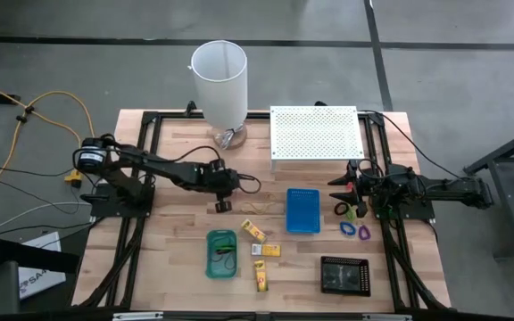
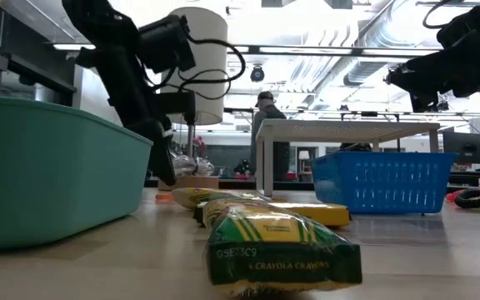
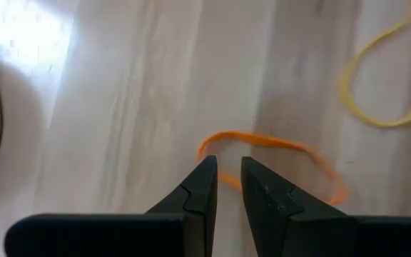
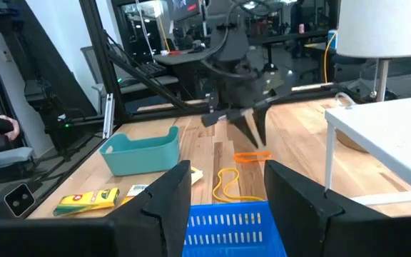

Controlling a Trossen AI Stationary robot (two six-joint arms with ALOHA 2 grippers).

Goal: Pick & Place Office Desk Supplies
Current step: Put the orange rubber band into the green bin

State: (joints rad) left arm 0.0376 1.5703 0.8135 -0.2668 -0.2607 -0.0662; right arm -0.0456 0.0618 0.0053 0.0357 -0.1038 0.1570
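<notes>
My left gripper [image 1: 223, 204] points down at the table's middle, part open over an orange rubber band [image 3: 277, 146]. A yellow rubber band [image 1: 261, 207] lies flat just to its right. Three yellow crayon packets [image 1: 266, 251] lie between the green tray [image 1: 211, 242] and the blue tray [image 1: 302, 210]. Blue [image 1: 348, 229], purple [image 1: 363, 232] and green [image 1: 361, 212] clips and a black ring [image 1: 341, 209] lie at the right. My right gripper [image 4: 227, 168] hovers open above them, right of the blue tray. My left gripper reaches to pinch the orange rubber band's near side [image 3: 226, 178] between its two fingertips, coming from above and pointing down. The rest of the loop [image 4: 252, 155] spreads out beyond the fingers, on the tabletop.
A tall white cylinder [image 1: 219, 80] stands on its base at the far edge, a white perforated shelf [image 1: 315, 132] to its right. A black tray [image 1: 344, 275] sits near the front right. A person [image 2: 265, 117] stands in the room behind.
</notes>
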